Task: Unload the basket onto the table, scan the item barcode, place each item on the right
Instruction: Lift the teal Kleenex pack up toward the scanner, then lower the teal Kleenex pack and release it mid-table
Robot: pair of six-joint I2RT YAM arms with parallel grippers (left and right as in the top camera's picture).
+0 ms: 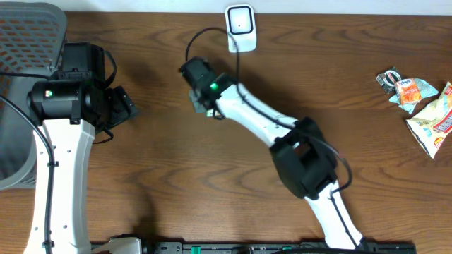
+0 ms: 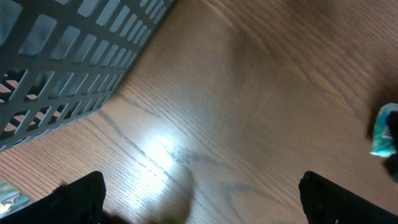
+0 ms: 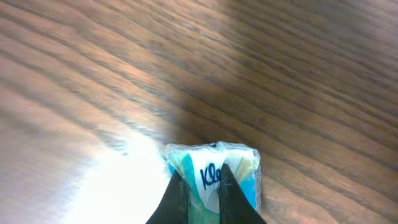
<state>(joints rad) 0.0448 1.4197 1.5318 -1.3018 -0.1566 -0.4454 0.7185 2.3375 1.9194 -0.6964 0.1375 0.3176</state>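
Tissue pack [image 3: 211,158], one. Clear wrap with white and blue-green print; blue lettering only partly readable.
- Location: pinched between the fingers [image 3: 175,202] of the right gripper [image 3: 200,173]. The two dark tips are closed on its near edge, with only a thin strip of wrap between them. Most of the pack projects beyond the tips, low over the table [image 3: 93,62]. Whether it touches the wood cannot be told.
- In the overhead view it shows only as a pale patch at the gripper's head, largely covered by it.

Right gripper, one. Clenched on the tissue pack, as above.

Left gripper [image 2: 200,180], one. Released, with the fingers [image 2: 78,199] spread wide. Between them there is only bare wood with a bright patch of glare.

Basket [image 2: 56,68], one. Grey, with a lattice wall. It stands beyond the left fingers and off to their left-hand side.

Blue-green object [image 2: 385,130], one. It sits outside the right-hand finger of the left gripper, cut off by the frame edge. Too little shows to identify it.

Scanner [image 1: 240,28], one. White and upright, at the far edge of the table. It is beyond the right gripper's fingertips and apart from the pack.

Snack packets [image 1: 424,106], a small heap. They lie at the table's right end, well apart from both pairs of fingers.
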